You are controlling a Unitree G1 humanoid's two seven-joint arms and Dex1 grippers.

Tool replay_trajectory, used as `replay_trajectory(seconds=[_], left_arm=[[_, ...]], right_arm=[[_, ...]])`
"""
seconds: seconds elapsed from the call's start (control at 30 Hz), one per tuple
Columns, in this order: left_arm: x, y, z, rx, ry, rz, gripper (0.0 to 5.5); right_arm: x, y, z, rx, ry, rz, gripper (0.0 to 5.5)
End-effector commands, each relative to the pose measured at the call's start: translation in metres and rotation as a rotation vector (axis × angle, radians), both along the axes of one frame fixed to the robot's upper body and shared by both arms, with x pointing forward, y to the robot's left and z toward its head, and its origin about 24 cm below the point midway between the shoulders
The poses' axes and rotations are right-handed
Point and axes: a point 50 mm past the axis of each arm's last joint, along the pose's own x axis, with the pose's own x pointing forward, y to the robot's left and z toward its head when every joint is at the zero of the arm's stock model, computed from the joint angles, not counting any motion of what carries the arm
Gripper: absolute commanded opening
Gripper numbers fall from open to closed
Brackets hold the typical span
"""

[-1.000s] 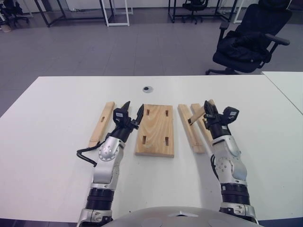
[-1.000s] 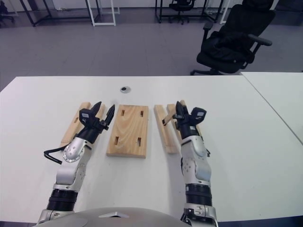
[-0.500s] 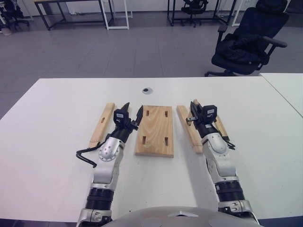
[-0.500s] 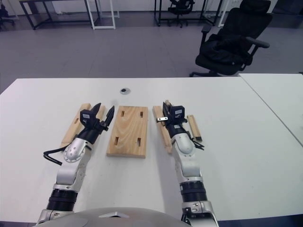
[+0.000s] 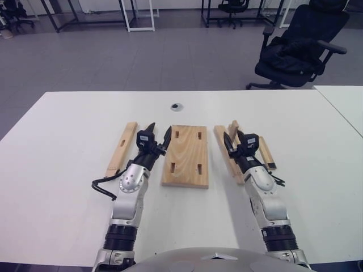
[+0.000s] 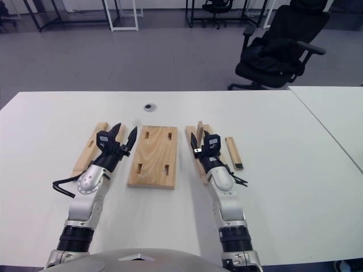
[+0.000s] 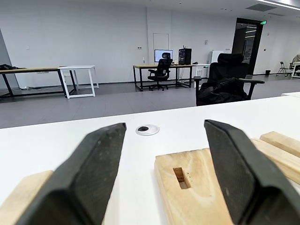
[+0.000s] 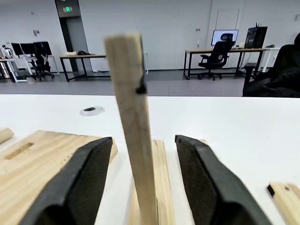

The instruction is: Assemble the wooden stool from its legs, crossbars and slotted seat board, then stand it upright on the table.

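Observation:
The slotted seat board [image 5: 186,156] lies flat mid-table. A wooden leg [image 5: 122,148] lies to its left. My left gripper [image 5: 160,128] hovers open between that leg and the board, holding nothing; its wrist view shows a board slot [image 7: 180,177] ahead. Right of the board lies another long leg [image 5: 226,152], and a short crossbar [image 5: 265,152] with a dark end lies farther right. My right gripper [image 5: 232,136] is over the right leg, open. A thin wooden stick [image 8: 133,131] stands upright between its fingers [image 8: 89,183] with a gap on each side.
A round cable grommet [image 5: 177,106] sits in the white table [image 5: 68,130] behind the board. A black cable [image 5: 102,190] loops beside my left forearm. A black office chair [image 5: 295,45] stands beyond the far edge, and a second table [image 5: 346,102] is at the right.
My right gripper swung left from the outer right pieces to the inner leg, and the short crossbar now lies uncovered to its right. The left arm has not moved.

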Motion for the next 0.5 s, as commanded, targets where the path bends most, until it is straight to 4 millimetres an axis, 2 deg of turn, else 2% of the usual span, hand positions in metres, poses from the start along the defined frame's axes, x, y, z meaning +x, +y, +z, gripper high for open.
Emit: replay_trajectory(seconds=[0.03, 0.13, 0.3, 0.43, 0.5], left_arm=[[0.001, -0.004, 0.009, -0.014, -0.02, 0.007, 3.07], [0.001, -0.005, 0.012, -0.016, -0.024, 0.008, 3.07], [0.0, -0.006, 0.015, -0.018, -0.025, 0.013, 3.07], [-0.001, -0.008, 0.016, -0.018, -0.02, 0.007, 3.07], [-0.001, -0.008, 0.018, -0.018, -0.022, 0.008, 3.07]], right_arm=[[-0.003, -0.006, 0.007, -0.028, 0.162, 0.022, 3.08], [-0.014, -0.004, 0.01, -0.037, 0.235, 0.104, 3.63], [-0.018, -0.009, 0.013, -0.076, 0.271, 0.119, 3.68], [-0.028, -0.004, -0.008, -0.078, 0.384, 0.136, 3.68], [-0.032, -0.008, -0.019, -0.091, 0.437, 0.11, 3.68]])
